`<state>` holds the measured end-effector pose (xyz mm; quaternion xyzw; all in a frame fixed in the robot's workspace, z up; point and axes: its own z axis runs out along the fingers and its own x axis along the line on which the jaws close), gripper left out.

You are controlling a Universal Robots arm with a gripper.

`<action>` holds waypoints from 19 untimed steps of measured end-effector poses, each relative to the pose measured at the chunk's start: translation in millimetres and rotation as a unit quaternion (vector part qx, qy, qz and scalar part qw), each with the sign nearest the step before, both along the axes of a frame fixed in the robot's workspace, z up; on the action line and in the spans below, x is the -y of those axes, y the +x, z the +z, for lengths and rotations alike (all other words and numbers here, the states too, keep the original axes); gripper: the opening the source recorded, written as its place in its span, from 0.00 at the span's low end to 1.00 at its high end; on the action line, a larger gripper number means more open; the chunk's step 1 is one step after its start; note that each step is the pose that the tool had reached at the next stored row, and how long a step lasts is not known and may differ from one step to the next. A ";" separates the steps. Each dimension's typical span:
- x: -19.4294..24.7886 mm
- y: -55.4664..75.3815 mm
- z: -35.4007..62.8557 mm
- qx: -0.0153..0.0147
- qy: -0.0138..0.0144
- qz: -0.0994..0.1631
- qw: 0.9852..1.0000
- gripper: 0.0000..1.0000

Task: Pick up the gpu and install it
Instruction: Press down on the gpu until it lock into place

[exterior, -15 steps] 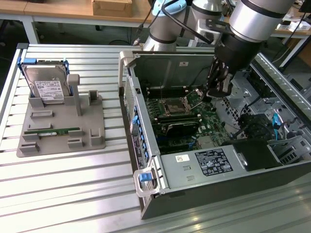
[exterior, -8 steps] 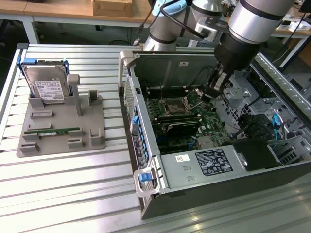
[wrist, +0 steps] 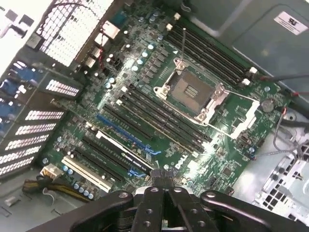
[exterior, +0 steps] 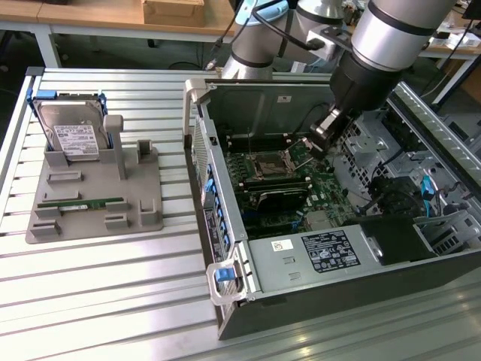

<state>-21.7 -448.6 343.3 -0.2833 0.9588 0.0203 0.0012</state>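
The gpu (exterior: 281, 198) stands on edge in a slot of the green motherboard (exterior: 319, 184) inside the open computer case (exterior: 225, 226). In the wrist view the gpu (wrist: 126, 151) appears edge-on as a thin black card with white lettering, seated in a slot among the expansion slots. My gripper (exterior: 322, 133) hangs above the board, near the processor socket (exterior: 270, 164) and apart from the card. Its fingers (wrist: 155, 186) are shut together with nothing between them, and the gripper (wrist: 162, 175) sits well above the board.
On the exterior view's left, a grey holder (exterior: 98, 197) carries a silver hard drive (exterior: 71, 137) and a green memory stick (exterior: 81, 202). The case walls, the power supply (exterior: 325, 252) and drive cages (exterior: 421, 195) hem in the board. The processor socket (wrist: 193, 92) lies open.
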 end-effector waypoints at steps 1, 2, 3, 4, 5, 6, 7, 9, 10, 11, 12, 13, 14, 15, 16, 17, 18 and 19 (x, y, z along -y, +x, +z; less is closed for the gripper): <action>0.0 0.0 -0.5 0.000 0.000 -0.025 1.000 0.11; 0.0 0.0 -0.8 0.000 0.000 -0.039 0.999 0.11; 0.0 0.0 -1.2 0.000 0.000 -0.061 0.998 0.11; 0.0 0.0 -1.5 0.000 0.000 -0.081 0.997 0.11; 0.0 0.0 -2.0 0.000 0.000 -0.117 0.993 0.11; 0.0 0.0 -2.3 0.000 0.000 -0.139 0.990 0.11; 0.0 0.0 -2.6 0.000 0.000 -0.156 0.988 0.11; 0.0 0.0 -2.9 0.000 0.000 -0.173 0.985 0.11; 0.0 0.0 -3.1 0.000 0.000 -0.184 0.983 0.11; 0.0 0.0 -3.2 0.000 0.000 -0.193 0.981 0.11; 0.0 0.0 -3.3 0.000 0.000 -0.201 0.980 0.11; 0.0 0.0 -3.4 0.000 0.000 -0.210 0.978 0.11; 0.0 0.0 -3.6 0.000 0.000 -0.223 0.975 0.11; 0.0 0.0 -4.1 0.000 0.000 -0.255 0.967 0.11; 0.0 0.0 -4.2 0.000 0.000 -0.265 0.964 0.11; 0.0 0.0 -4.4 0.000 0.000 -0.274 0.962 0.11; 0.0 0.0 -4.5 0.000 0.000 -0.284 0.959 0.11; 0.0 0.0 -4.7 0.000 0.000 -0.297 0.955 0.11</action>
